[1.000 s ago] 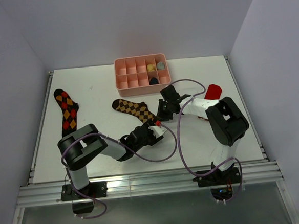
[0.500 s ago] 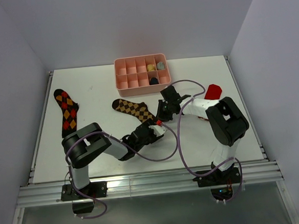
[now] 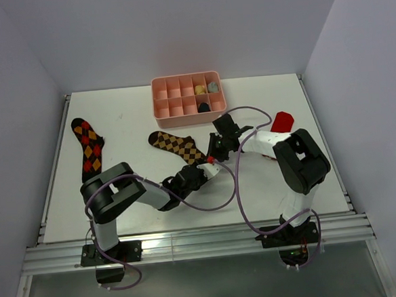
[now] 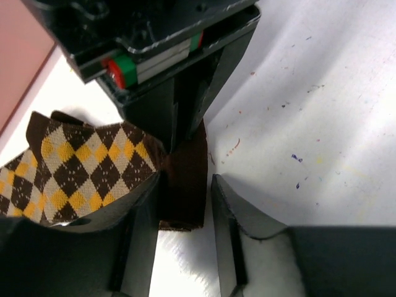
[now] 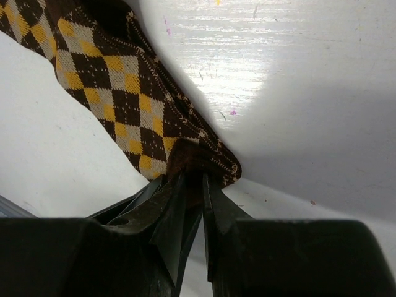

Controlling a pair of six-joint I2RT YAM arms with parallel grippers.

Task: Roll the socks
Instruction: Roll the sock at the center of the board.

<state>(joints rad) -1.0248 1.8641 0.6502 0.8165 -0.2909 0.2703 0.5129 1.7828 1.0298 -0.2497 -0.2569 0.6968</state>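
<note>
On the white table (image 3: 128,126) the right gripper (image 5: 195,185) is pinching the end of the tan argyle sock (image 3: 177,144), the left gripper (image 4: 185,185) straddling it part-open, likely needing to clamp before rolling.

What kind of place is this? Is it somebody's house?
Probably not a house. It looks like a robot test booth: a white table boxed in by blank walls, with a robot's left arm and right arm bolted to a metal rail at its near edge.
</note>
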